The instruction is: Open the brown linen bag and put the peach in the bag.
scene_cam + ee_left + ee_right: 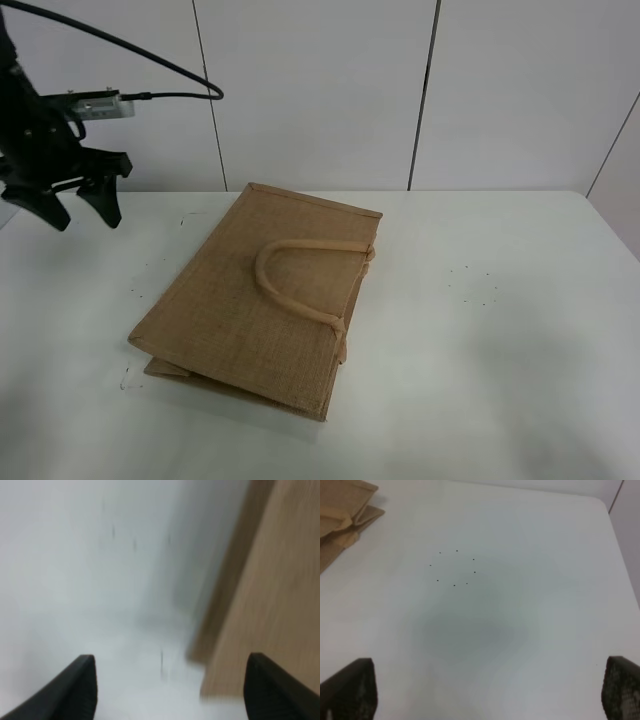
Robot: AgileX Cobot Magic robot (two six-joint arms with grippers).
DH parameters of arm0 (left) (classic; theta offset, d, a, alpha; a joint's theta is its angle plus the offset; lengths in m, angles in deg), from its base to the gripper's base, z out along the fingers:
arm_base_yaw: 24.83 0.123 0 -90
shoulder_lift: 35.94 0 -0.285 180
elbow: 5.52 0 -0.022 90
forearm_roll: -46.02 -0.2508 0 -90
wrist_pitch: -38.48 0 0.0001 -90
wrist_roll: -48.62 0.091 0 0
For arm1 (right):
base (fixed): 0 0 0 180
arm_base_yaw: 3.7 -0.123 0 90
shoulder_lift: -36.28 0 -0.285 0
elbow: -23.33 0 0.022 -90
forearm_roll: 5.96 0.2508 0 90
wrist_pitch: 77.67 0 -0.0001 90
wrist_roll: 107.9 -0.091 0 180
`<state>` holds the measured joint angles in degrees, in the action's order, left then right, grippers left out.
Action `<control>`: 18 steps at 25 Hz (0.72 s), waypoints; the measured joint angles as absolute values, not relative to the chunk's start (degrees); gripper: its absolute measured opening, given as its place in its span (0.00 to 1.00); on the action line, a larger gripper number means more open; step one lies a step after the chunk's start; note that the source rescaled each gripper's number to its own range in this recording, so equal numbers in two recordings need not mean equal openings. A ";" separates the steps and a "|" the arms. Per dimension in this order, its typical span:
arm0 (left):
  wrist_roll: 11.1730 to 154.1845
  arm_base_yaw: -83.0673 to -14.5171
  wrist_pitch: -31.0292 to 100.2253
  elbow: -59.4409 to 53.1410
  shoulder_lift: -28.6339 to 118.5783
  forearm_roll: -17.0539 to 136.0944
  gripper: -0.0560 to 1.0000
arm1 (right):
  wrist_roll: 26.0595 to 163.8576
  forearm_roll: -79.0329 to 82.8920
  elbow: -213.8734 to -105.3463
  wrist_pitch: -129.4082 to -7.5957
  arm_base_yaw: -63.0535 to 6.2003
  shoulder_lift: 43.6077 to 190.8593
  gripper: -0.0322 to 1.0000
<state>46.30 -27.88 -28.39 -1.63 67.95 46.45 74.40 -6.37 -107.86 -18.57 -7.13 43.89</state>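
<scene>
White tabletop (520,340) under pale wall panels carries the brown linen bag (260,300), lying flat and closed near the middle, one beige handle (300,275) looped across its upper face. The high camera shows the left pincer (78,207), raised over the far left corner, fingers apart and holding nothing. Its wrist view is blurred, catching the bag's edge. The right pincer (485,700) appears solely in its own view, fingers wide apart above bare tabletop beside the bag's corner.

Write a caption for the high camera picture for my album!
A flat brown linen bag lies closed on the white table, the left end effector open to its left.
</scene>
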 joint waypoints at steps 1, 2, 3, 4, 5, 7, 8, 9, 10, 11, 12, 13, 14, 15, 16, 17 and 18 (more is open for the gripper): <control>46.51 -27.88 -28.39 -5.71 64.62 46.02 0.86 | 74.40 -6.37 -107.86 -18.57 -7.13 43.89 1.00; 46.65 -27.88 -28.39 -9.68 61.42 45.46 0.86 | 74.40 -6.37 -107.86 -18.57 -7.13 43.89 1.00; 46.71 -27.88 -28.39 -13.42 58.32 44.90 0.86 | 74.40 -6.37 -107.86 -18.57 -7.13 43.89 1.00; 46.71 -27.88 -28.39 -16.93 55.37 44.60 0.86 | 74.40 -6.37 -107.86 -18.57 -7.13 43.89 1.00; 46.71 -27.88 -28.39 -19.70 52.93 44.39 0.86 | 74.40 -6.37 -107.86 -18.57 -7.13 43.89 1.00; 46.66 -27.88 -28.39 -25.58 47.72 44.39 0.86 | 74.40 -6.37 -107.86 -18.57 -7.13 43.89 1.00; 46.66 -27.88 -28.39 -28.80 44.88 44.39 0.86 | 74.40 -6.37 -107.86 -18.57 -7.13 43.89 1.00; 46.66 -27.88 -28.39 -32.04 42.06 44.39 0.86 | 74.40 -6.37 -107.86 -18.57 -7.13 43.89 1.00; 46.66 -27.88 -28.39 -34.67 39.71 44.44 0.86 | 74.40 -6.37 -107.86 -18.57 -7.13 43.89 1.00; 46.66 -27.88 -28.39 -37.77 36.94 44.44 0.86 | 74.40 -6.37 -107.86 -18.57 -7.13 43.89 1.00; 46.66 -27.88 -28.33 -40.68 34.12 44.44 0.86 | 74.40 -6.37 -107.86 -18.57 -7.13 43.89 1.00; 46.66 -27.88 -28.08 -42.90 31.78 44.44 0.86 | 74.40 -6.37 -107.86 -18.57 -7.13 43.89 1.00; 46.66 -27.88 -27.54 -45.27 28.95 44.44 0.86 | 74.40 -6.37 -107.86 -18.57 -7.13 43.89 1.00; 46.66 -27.88 -26.81 -47.24 26.19 44.67 0.86 | 74.40 -6.37 -107.86 -18.57 -7.13 43.89 1.00; 46.66 -27.88 -25.87 -48.87 23.46 44.90 0.86 | 74.40 -6.37 -107.86 -18.57 -7.13 43.89 1.00; 46.66 -27.88 -25.00 -49.99 21.21 45.08 0.86 | 74.40 -6.37 -107.86 -18.57 -7.13 43.89 1.00; 46.87 -27.88 -24.25 -51.16 18.04 45.10 0.86 | 74.40 -6.37 -107.86 -18.57 -7.13 43.89 1.00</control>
